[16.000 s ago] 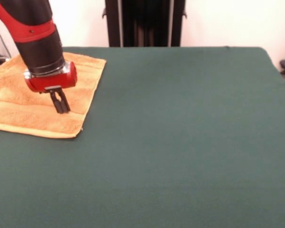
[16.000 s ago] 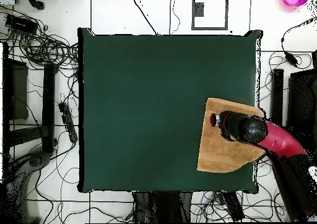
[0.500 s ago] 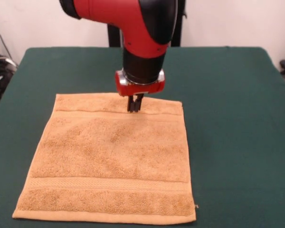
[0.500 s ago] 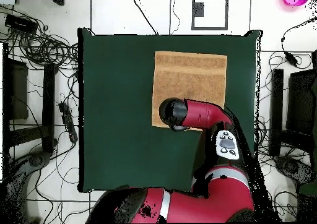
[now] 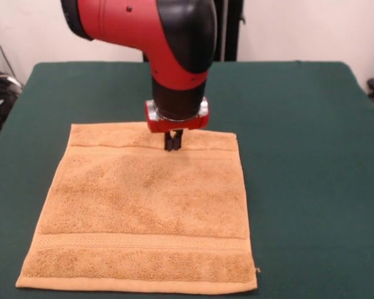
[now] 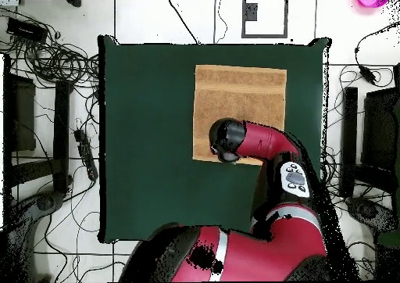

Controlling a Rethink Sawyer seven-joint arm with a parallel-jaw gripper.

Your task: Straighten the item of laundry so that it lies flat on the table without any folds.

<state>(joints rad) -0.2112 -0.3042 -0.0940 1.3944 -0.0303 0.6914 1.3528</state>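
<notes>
The tabletop (image 5: 299, 156) is a broad green field, and the overhead view shows all four of its edges, with cables and floor tiles round it; the front view cuts off the near side. From above, the red arm (image 6: 266, 143) sweeps in from the bottom and covers the towel's edge nearest the robot, so the claw is hidden there. The front view makes up for that: the claw (image 5: 173, 142) hangs straight down from the red wrist, its two dark fingers drawn close together with barely a gap, tips at or just above the cloth by the far woven band. Whether they pinch any pile I cannot tell, though it looks like nothing is held.

The towel (image 5: 143, 212) lies spread flat, roughly square, no folds showing, in the left-centre of the front view. Its near hem sits close to the picture's bottom edge. Wide bare felt lies to its right and beyond it; less on its left.
</notes>
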